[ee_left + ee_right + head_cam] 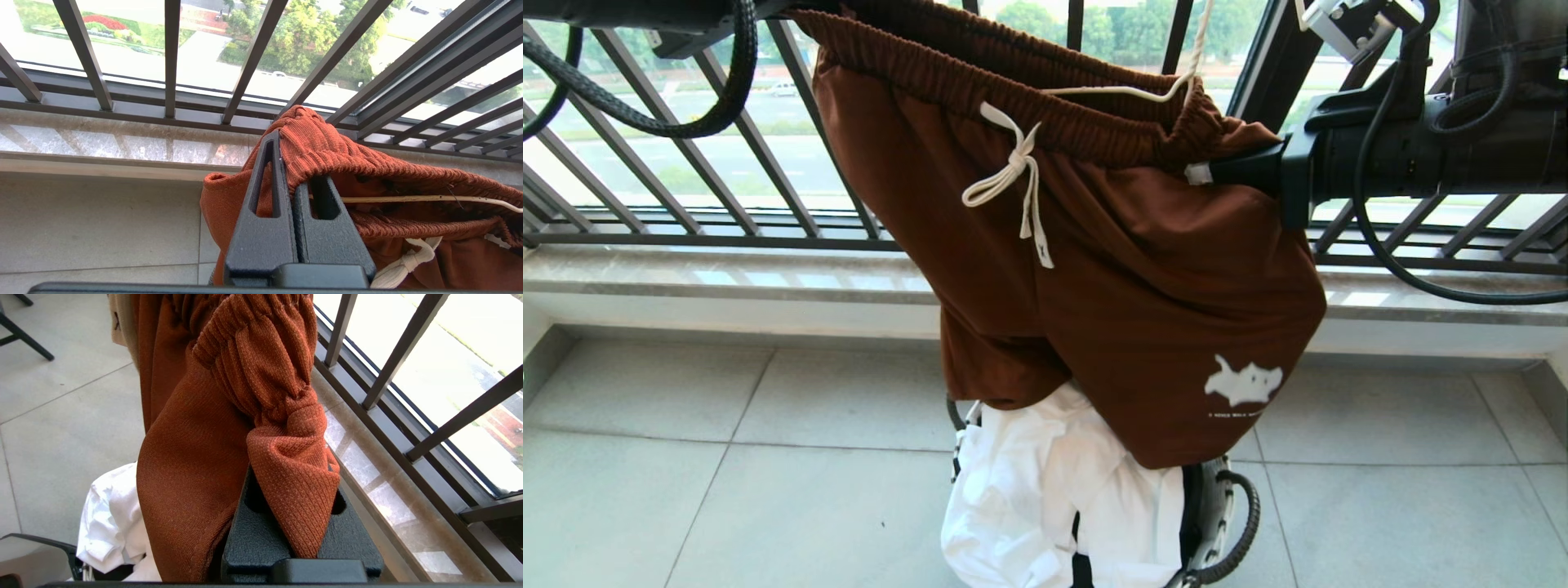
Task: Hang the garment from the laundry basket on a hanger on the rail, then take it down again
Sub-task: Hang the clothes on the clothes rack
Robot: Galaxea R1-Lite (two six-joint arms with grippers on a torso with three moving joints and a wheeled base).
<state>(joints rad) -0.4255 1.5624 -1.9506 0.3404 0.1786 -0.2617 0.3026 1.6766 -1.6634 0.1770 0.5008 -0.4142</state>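
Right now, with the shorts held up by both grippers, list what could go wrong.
1. Each grip is only a pinch of waistband: the left gripper and right gripper hold small folds of the shorts, so a tug might slip one free.
2. The loose drawstring could snag.
3. The hem hangs against the white cloth in the laundry basket and might drag it out.

Strong daylight pours in through the barred window (727,122), washing the outdoor view nearly white and laying pale glare on the stone sill (727,273), while the floor tiles (686,474) stay evenly lit and sharp.
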